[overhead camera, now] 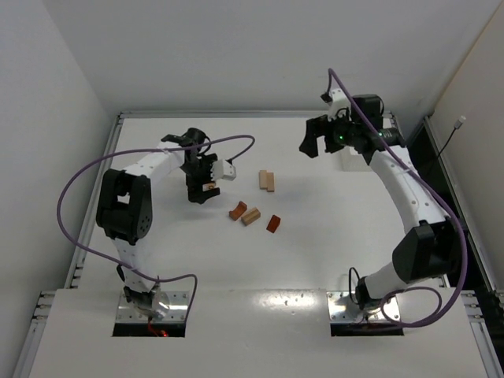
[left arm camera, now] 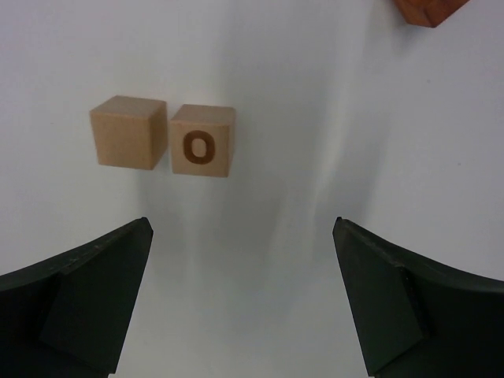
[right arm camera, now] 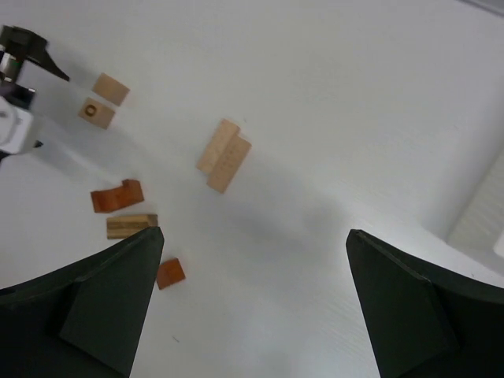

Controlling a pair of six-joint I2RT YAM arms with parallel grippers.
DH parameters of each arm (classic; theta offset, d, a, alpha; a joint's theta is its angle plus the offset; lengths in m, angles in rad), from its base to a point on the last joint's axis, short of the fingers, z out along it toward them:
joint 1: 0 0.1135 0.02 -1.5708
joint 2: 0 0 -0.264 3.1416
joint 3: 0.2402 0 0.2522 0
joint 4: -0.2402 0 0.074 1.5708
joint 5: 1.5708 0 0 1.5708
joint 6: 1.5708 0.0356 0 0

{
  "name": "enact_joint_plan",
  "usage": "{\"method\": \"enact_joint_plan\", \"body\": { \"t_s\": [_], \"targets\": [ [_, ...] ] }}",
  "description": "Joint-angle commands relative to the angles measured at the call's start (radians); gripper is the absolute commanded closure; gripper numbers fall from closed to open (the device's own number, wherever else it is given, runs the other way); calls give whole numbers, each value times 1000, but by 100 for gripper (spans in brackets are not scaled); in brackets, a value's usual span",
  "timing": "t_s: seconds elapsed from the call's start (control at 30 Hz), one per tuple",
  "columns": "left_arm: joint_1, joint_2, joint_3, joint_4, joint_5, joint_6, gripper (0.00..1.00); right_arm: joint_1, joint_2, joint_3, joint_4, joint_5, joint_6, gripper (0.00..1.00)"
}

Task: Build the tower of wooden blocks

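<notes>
From above, the left claw (left arm camera: 240, 307) largely hides what lies under it. Its wrist view shows a plain tan cube (left arm camera: 128, 131) just beside a cube stamped O (left arm camera: 202, 142), upper left, and a reddish block (left arm camera: 425, 8) cut off at the top right edge. Two tan bars (overhead camera: 267, 180) lie side by side mid-desk (overhead camera: 197, 268), long axes running nearly top to bottom. Left and right claw (right arm camera: 252, 307) both stand spread, empty.

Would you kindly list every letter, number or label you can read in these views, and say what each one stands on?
"O": in brown on the camera-facing face of the right cube of the tan pair in the left wrist view.
Left cube: no mark on the faces that show.
Long tan blocks: nothing legible.
No other text, brand or number can be read in any view.
</notes>
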Motion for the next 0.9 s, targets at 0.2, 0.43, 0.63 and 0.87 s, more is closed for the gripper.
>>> {"method": "enact_joint_plan", "body": {
  "t_s": [0.2, 0.43, 0.63, 0.87],
  "targets": [
    [46, 8, 86, 208, 169, 225, 1, -131, -117, -140, -7, -90, -23, 0],
    [46, 137, 281, 36, 213, 273, 1, -165, -127, -159, 2, -120, -23, 0],
    [46, 146, 281, -36, 223, 323, 1, -196, -105, -159, 22, -151, -5, 0],
    [46, 136, 237, -82, 242, 345, 1, -216, -85, -168, 31, -174, 13, 0]
  ]
}}
